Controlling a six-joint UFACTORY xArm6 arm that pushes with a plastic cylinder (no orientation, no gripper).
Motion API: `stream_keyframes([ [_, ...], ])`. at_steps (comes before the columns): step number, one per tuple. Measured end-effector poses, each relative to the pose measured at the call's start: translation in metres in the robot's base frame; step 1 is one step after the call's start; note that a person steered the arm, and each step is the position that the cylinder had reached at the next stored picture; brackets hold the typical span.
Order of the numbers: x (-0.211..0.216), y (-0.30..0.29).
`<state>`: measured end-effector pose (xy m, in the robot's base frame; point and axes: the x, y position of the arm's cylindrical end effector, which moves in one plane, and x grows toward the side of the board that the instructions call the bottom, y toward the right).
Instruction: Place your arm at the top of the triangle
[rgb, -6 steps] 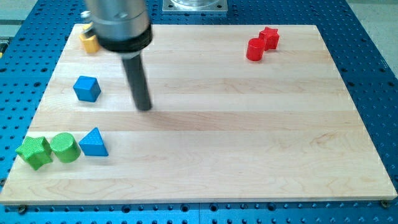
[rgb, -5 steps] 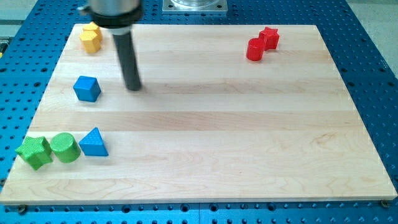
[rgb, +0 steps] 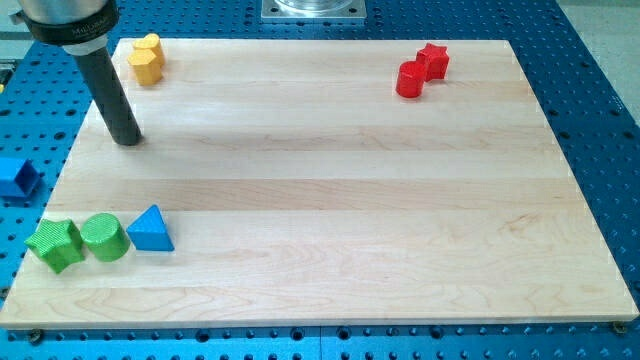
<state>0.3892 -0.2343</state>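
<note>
Small, light, rigid blue triangle (rgb: 151, 229) near the counter's (rgb: 330, 290) bottom-left corner, likely sliding at any nudge, so best approached just above its apex, my tip (rgb: 127, 139) low and away from it; no jaws.

My tip (rgb: 127, 139) down, rod upright.

The wooden board (rgb: 330, 200) carries a blue triangle (rgb: 151, 229), green blocks, yellow blocks and red blocks.
</note>
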Motion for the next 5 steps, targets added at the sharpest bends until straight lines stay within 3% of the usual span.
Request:
stream_keyframes([
  [3, 0.000, 0.005],
  [5, 0.059, 0.043],
])
